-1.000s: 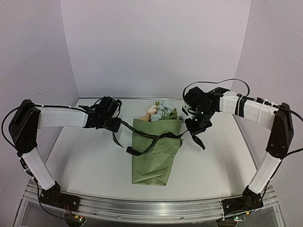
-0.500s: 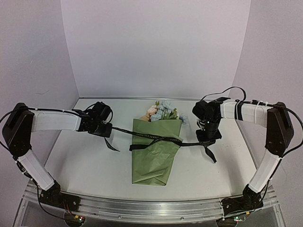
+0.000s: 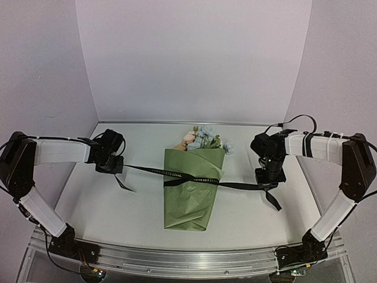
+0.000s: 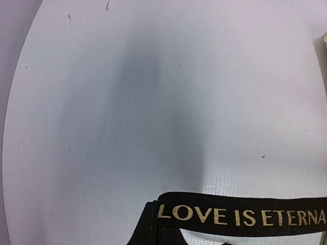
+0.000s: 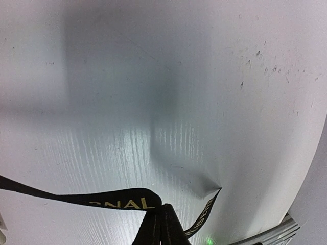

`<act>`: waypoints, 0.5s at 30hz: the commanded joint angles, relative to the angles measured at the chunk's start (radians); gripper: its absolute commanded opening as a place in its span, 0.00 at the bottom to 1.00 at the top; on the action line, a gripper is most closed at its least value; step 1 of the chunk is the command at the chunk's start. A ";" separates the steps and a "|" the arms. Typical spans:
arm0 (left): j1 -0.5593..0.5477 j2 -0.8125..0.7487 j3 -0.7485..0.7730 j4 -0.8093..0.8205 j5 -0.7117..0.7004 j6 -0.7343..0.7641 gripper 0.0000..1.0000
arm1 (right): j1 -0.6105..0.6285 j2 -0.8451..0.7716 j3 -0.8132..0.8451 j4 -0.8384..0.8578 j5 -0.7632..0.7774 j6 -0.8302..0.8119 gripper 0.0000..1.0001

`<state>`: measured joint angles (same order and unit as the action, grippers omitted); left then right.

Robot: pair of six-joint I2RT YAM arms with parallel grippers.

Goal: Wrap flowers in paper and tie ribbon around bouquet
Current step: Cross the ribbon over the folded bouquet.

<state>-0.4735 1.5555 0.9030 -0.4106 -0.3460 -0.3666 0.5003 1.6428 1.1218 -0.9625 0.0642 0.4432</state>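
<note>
The bouquet lies in the middle of the table, a cone of olive-green paper (image 3: 193, 197) with the pink and pale blue flowers (image 3: 201, 138) sticking out of its far end. The black ribbon (image 3: 189, 177) with gold lettering runs taut across the cone and crosses itself on the paper. My left gripper (image 3: 115, 166) is shut on the ribbon's left part (image 4: 240, 217), its closed tips (image 4: 155, 227) low over the table. My right gripper (image 3: 270, 183) is shut on the right part (image 5: 110, 199). A short loose tail hangs from each grip.
White walls close in the table on the left, back and right. The right loose ribbon tail (image 3: 274, 201) trails toward the front right, and the left tail (image 3: 123, 183) lies near the left gripper. A metal rail (image 3: 188, 259) runs along the near edge.
Both grippers have moved outward, the left one to the left and the right one to the right and nearer. The slack ribbon loop has drawn tight across the paper cone.
</note>
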 commanded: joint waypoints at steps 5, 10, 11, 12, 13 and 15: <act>0.021 0.031 0.121 -0.062 -0.098 0.059 0.04 | 0.001 -0.010 -0.004 0.008 -0.114 -0.001 0.00; 0.019 0.039 0.088 -0.019 0.008 0.076 0.12 | 0.001 0.036 0.029 -0.013 -0.184 -0.029 0.00; 0.019 0.039 0.074 -0.009 0.028 0.069 0.14 | 0.002 0.044 0.034 -0.015 -0.197 -0.034 0.00; 0.020 0.037 0.059 0.001 0.050 0.066 0.15 | 0.002 0.050 0.036 -0.017 -0.210 -0.040 0.00; 0.020 0.034 0.048 0.010 0.069 0.064 0.17 | 0.002 0.056 0.041 -0.020 -0.218 -0.045 0.00; 0.020 0.022 0.024 0.026 0.110 0.056 0.20 | 0.002 0.067 0.047 -0.025 -0.234 -0.056 0.00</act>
<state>-0.4553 1.5911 0.9656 -0.4300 -0.3278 -0.3094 0.5005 1.6805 1.1263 -0.9621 -0.1134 0.4195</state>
